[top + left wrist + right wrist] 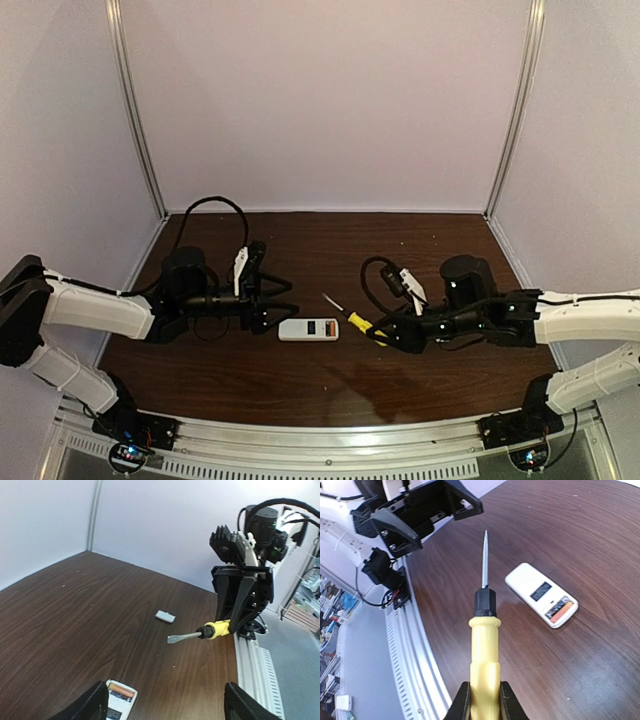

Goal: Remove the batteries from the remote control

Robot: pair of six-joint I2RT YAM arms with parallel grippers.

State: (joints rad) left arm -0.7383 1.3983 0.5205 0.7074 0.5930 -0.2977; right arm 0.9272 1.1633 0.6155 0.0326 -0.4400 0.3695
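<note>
The white remote control (305, 329) lies on the brown table between the arms, its battery bay open. An orange battery (330, 326) shows in the bay, and also in the left wrist view (122, 693) and the right wrist view (560, 608). My left gripper (265, 292) is open and empty, just left of the remote (119, 702). My right gripper (385, 333) is shut on the yellow handle of a screwdriver (484, 655), held above the table. Its blade points toward the left gripper and passes beside the remote (536, 591).
A small grey-white cover piece (165, 616) lies on the table beyond the remote. A metal rail (320, 450) runs along the near edge. White walls close in the back and both sides.
</note>
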